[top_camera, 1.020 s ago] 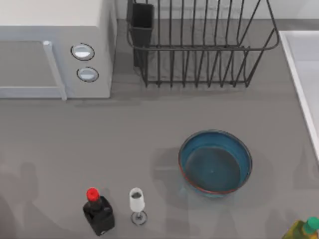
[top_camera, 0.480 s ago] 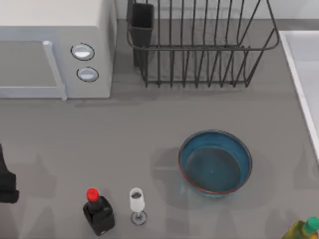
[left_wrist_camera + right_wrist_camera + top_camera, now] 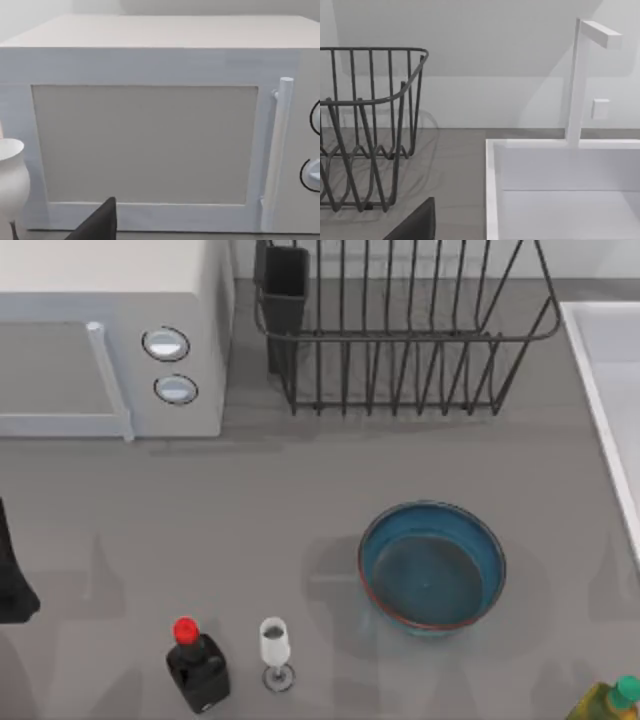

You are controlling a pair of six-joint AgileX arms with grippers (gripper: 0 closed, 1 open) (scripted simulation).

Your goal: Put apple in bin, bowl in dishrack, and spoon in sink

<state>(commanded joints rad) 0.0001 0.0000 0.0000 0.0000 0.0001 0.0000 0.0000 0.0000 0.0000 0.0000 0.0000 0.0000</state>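
Note:
The blue bowl (image 3: 432,565) with a reddish-brown rim sits upright on the grey counter, right of centre. Behind it stands the black wire dishrack (image 3: 400,330) (image 3: 365,125), with its dark utensil cup (image 3: 285,290) at the left corner. The pale sink (image 3: 610,390) (image 3: 560,170) runs along the right edge, with a white faucet (image 3: 577,80) behind it. My left arm (image 3: 12,580) is a dark shape at the table's left edge, far from the bowl. A dark part of each gripper shows in its wrist view. The apple, spoon and bin are out of view.
A white microwave (image 3: 110,340) (image 3: 150,140) with two round knobs fills the back left. A dark bottle with a red cap (image 3: 195,665) and a small wine glass (image 3: 274,650) stand near the front. A yellow-green bottle (image 3: 610,702) is at the front right corner. A white vase (image 3: 11,180) stands beside the microwave.
My left arm has come into the top view at the left edge and shifted slightly toward the back. The bowl and other objects have not moved.

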